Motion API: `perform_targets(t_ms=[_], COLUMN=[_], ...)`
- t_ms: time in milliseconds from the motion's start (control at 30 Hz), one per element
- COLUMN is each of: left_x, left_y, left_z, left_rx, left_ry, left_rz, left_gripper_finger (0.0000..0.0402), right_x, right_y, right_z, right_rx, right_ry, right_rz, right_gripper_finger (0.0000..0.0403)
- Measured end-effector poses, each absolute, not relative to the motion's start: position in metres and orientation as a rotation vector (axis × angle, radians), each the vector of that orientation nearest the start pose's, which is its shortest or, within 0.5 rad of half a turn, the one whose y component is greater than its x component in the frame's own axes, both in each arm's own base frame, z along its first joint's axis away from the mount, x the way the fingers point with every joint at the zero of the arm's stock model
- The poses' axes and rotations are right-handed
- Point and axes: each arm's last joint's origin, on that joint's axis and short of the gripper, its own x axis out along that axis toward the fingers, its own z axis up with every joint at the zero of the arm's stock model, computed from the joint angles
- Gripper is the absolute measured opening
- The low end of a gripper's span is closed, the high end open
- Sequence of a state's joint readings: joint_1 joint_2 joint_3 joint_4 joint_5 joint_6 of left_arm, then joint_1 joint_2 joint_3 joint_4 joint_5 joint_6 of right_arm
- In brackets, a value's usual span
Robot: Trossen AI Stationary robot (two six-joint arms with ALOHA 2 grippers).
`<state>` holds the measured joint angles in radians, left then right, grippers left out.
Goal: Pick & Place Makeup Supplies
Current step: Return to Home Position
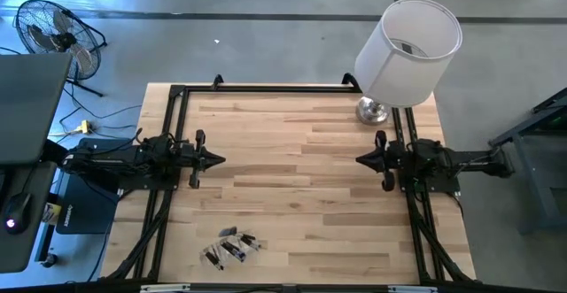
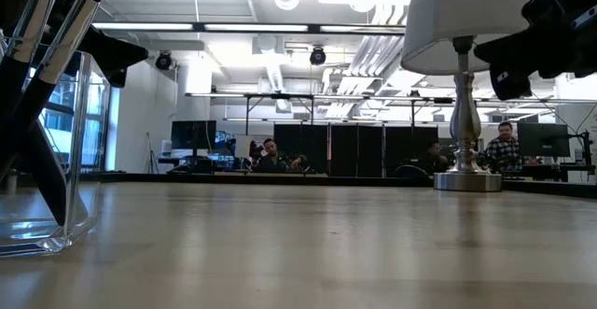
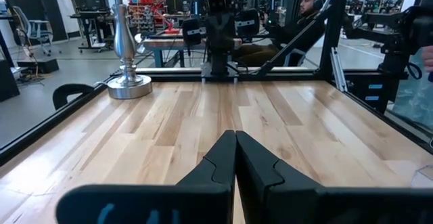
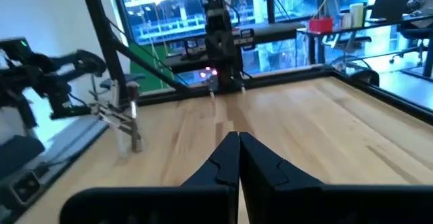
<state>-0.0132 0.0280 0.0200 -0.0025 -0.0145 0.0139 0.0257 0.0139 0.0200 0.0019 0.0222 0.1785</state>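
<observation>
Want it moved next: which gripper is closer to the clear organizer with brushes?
Left. The organizer lies near the front edge on the same side as the left gripper; the right gripper is on the opposite side, farther.

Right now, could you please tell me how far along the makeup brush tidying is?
Finished, it seems. Done: the makeup brushes stand in the transparent organizer on the table. In hand: nothing; the left end effector and right end effector are shut and empty, each at its own side. Left: apparently nothing.
</observation>
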Motion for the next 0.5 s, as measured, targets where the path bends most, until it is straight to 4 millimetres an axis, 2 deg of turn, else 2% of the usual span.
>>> perform_targets(t_ms=[500], left_x=[0.0983], left_y=[-0.0009], left_z=[0.1679], left_rx=[0.014], left_ry=[0.011], left_rz=[0.001], left_gripper_finger=[0.0001], right_x=[0.0977], right_y=[0.0027], right_z=[0.1682], right_rx=[0.177], right_ry=[0.007], right_rz=[0.03], right_gripper_finger=[0.0003])
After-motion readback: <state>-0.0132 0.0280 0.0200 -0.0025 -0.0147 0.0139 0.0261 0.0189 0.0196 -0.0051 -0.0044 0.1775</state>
